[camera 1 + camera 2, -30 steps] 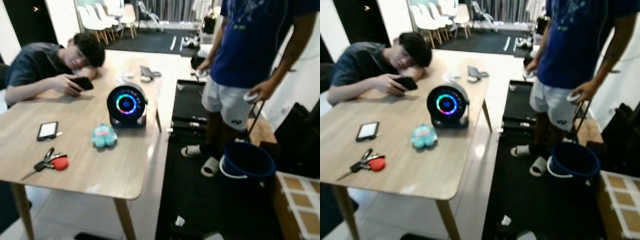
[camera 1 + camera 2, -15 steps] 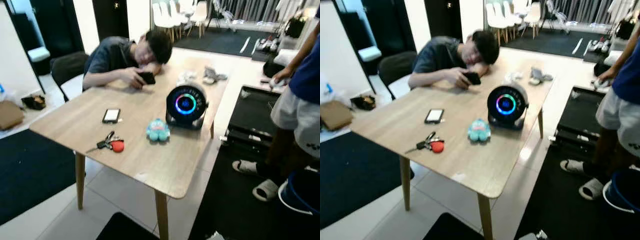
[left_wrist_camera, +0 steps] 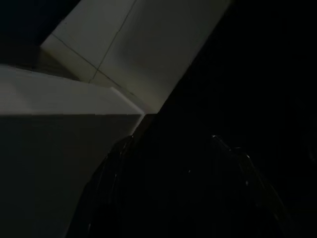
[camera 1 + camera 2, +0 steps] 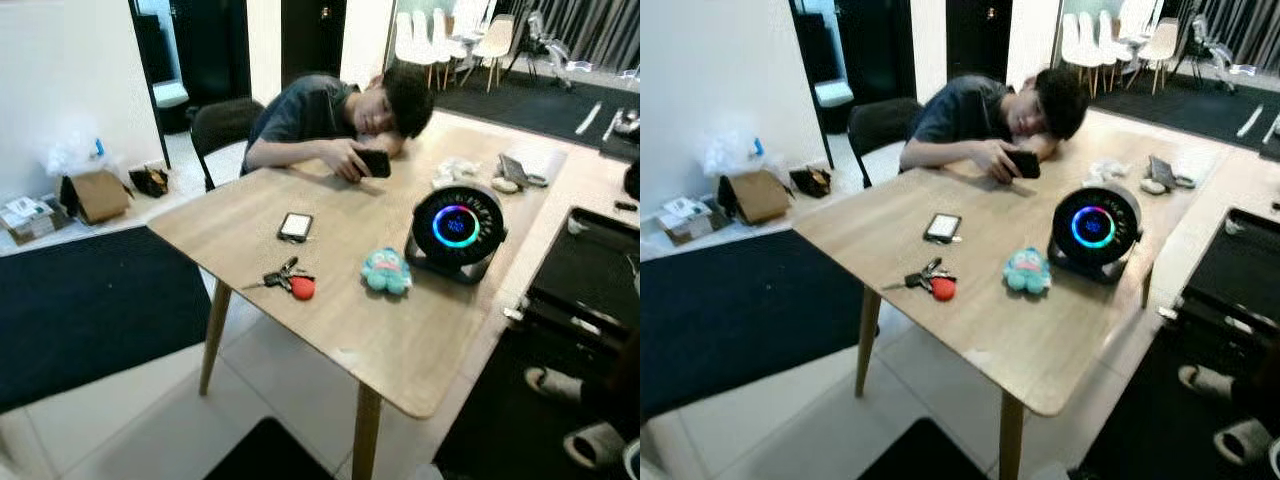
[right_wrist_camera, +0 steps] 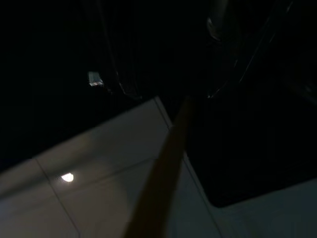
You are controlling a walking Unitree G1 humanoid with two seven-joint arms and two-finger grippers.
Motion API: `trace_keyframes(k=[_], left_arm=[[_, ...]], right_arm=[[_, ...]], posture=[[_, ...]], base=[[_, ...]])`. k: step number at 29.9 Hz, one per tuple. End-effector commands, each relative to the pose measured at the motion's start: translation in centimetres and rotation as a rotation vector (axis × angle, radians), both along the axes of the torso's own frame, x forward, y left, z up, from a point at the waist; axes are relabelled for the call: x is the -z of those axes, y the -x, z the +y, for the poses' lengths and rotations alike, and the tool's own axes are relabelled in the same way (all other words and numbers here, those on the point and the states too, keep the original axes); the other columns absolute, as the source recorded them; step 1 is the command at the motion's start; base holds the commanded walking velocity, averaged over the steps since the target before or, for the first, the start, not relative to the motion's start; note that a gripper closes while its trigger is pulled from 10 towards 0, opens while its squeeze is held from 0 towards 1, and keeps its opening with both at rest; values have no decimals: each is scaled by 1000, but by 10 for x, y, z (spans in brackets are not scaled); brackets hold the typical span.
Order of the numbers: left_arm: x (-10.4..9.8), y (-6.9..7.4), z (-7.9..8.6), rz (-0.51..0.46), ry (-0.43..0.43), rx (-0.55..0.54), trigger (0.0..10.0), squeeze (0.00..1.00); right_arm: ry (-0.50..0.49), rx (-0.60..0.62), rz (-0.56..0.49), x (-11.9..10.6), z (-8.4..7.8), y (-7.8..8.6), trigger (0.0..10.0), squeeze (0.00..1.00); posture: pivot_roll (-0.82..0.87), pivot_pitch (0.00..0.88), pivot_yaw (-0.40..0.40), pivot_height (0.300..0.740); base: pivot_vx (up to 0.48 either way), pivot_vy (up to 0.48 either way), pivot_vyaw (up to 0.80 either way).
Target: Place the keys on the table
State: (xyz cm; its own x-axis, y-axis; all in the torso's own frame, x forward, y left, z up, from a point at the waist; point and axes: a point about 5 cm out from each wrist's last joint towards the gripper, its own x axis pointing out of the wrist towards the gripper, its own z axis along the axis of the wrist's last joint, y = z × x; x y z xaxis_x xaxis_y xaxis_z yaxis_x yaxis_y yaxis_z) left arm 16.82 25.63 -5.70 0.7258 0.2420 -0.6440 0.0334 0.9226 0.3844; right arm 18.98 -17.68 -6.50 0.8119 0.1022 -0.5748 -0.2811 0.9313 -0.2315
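A bunch of keys (image 4: 285, 279) with a red tag lies flat on the light wooden table (image 4: 400, 340), near its front left edge. In the right eye view the keys (image 4: 928, 279) sit just in front of a phone. Nothing touches them. Both arms hang idle in the shade. The left gripper (image 3: 168, 144) is a dim outline over pale floor tiles. The right wrist view is dark, with floor tiles and a wooden table leg (image 5: 163, 168).
On the table lie a phone (image 4: 296, 226), a teal plush toy (image 4: 386, 271) and a round glowing speaker (image 4: 457, 228). A person (image 4: 340, 115) rests their head on the far side. A dark rug (image 4: 90, 300) lies to the left, and sandalled feet (image 4: 590, 440) stand at the right.
The camera has swung to the left, so the table now sits mid-picture and the standing person has slid out to the right. The keys lie in the same spot on the table.
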Motion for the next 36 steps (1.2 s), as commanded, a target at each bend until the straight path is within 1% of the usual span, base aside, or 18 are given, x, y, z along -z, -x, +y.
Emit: trace_keyframes(k=[1,36], left_arm=[[7,13,-1,42,11,-11,10000,0],[7,12,-1,43,9,-8,10000,0]], right_arm=[[4,6,33,4,-1,7,10000,0],[5,3,36,5,-1,7,10000,0]], posture=[[159,137,-5,740],[161,139,-2,740]], base=[[0,0,800],[0,0,800]])
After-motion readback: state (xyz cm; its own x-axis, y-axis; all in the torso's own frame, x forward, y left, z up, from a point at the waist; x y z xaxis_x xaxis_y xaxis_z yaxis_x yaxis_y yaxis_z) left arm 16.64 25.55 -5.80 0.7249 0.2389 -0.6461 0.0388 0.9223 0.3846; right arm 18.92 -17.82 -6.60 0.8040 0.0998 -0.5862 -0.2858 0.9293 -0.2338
